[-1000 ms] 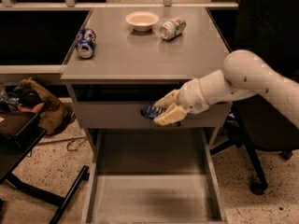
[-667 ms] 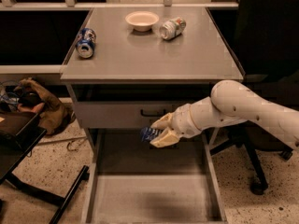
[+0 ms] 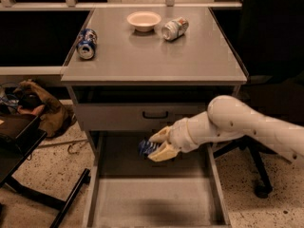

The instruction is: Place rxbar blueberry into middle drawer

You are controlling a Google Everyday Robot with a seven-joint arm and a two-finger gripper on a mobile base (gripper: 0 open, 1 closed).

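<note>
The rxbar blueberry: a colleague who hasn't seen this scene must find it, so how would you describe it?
Start at the grey cabinet and look below its top to the pulled-out middle drawer. Above the drawer's back end, the gripper holds the rxbar blueberry. It is a small flat dark-blue wrapper with white markings, unlike the round blue soda can lying on the cabinet's top.

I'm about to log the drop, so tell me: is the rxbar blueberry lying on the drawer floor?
No, the gripper holds the rxbar blueberry above the open middle drawer, off its floor.
</note>
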